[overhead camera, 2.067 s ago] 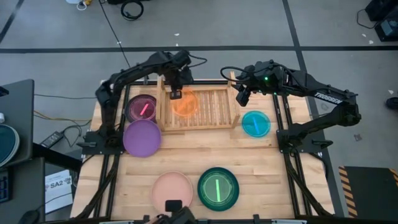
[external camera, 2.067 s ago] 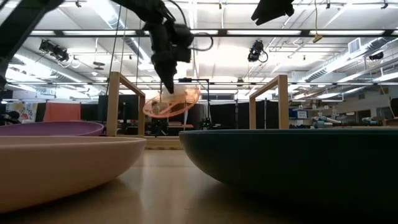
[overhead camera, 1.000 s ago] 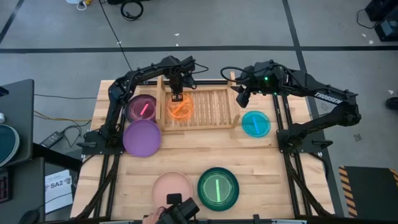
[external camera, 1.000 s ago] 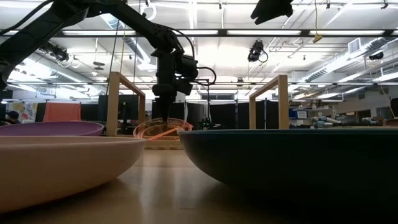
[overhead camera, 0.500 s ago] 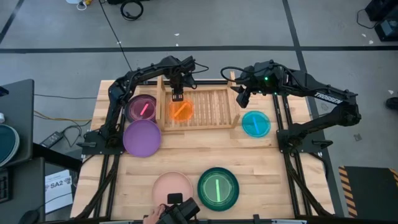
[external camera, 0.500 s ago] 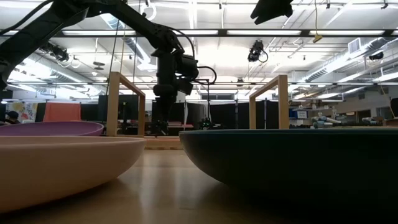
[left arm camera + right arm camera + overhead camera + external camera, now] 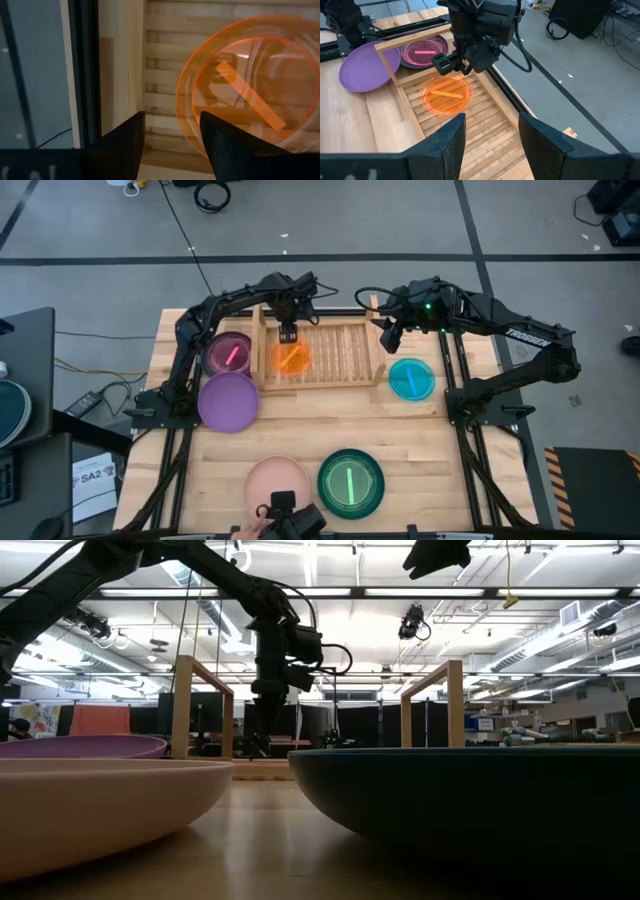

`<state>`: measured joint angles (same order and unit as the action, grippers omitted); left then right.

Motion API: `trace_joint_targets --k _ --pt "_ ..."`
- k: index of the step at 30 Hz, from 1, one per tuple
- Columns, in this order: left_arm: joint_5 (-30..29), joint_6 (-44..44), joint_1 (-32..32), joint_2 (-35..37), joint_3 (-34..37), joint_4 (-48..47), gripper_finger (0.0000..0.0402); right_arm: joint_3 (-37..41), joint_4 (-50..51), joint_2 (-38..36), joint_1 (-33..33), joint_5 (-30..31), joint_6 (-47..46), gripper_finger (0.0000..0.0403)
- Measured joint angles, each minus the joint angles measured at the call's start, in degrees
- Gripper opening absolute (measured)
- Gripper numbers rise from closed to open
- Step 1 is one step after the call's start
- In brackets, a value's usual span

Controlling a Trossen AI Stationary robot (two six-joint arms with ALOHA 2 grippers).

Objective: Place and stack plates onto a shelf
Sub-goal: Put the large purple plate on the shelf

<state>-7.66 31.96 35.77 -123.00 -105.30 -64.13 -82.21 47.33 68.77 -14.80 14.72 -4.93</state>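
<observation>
- The small translucent orange plastic plate [image 7: 292,358] now lies flat on the pale slats of the low wooden shelf [image 7: 345,355], at the shelf's left end beside its left side board; a second ago it was tilted in the left claw's grip, just above the slats.
- The left claw [image 7: 289,334] has let go: its two dark fingers [image 7: 125,145] stand apart with nothing between them, and it sits just above the plate's far rim, near the shelf's back edge. In the left wrist view the orange plate rests free on the slats beyond the fingertips.
- The right claw [image 7: 388,337] hangs open and empty over the shelf's right end, unmoved over the last second, waiting near the tabletop's far right edge.
- My reading: the first plate is placed, so one step is done and the stacking has yet to start.
- Off the shelf still: the small translucent cyan plate [image 7: 411,378] on the tabletop just right of the shelf, the maroon plate [image 7: 228,353] and the purple plate [image 7: 229,401] by the left edge, and the pink plate [image 7: 276,483] and dark green-teal plate [image 7: 351,483] along the near edge.
- The cyan plate looks like a fit match to stack on the orange one.
</observation>
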Motion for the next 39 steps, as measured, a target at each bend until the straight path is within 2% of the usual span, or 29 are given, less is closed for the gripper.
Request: trace_joint_targets --k 5,13,18,25,29,32,39 --pt "-1.4 -0.1 -2.2 0.0 -3.5 -4.2 0.0189 0.0 0.0 0.0 0.0 0.0 0.0 0.0189" --pt "-0.8 -1.3 -6.7 1.0 -15.9 -11.2 0.0188 0.0 0.0 0.0 0.0 0.0 0.0 0.0189" --pt "0.0 -1.3 -8.8 5.6 -20.3 -13.2 0.0188 0.0 0.0 0.0 0.0 0.0 0.0 0.0189" --pt "0.0 -6.2 -10.1 15.3 -20.6 -21.6 0.0188 0.0 0.1 0.0 0.0 -1.3 0.0 0.0189" --pt "1.6 -10.2 -10.0 21.5 -17.7 -26.0 0.0188 0.0 0.1 0.0 0.0 -1.3 0.0 0.0189" --pt "4.0 -11.4 -9.8 27.8 -12.3 -25.6 0.0188 0.0 0.1 0.0 0.0 -1.3 0.0 0.0189" --pt "1.3 -16.4 -9.5 43.4 6.8 -20.2 0.0188 0.0 0.1 0.0 0.0 -1.4 0.0 0.0189"
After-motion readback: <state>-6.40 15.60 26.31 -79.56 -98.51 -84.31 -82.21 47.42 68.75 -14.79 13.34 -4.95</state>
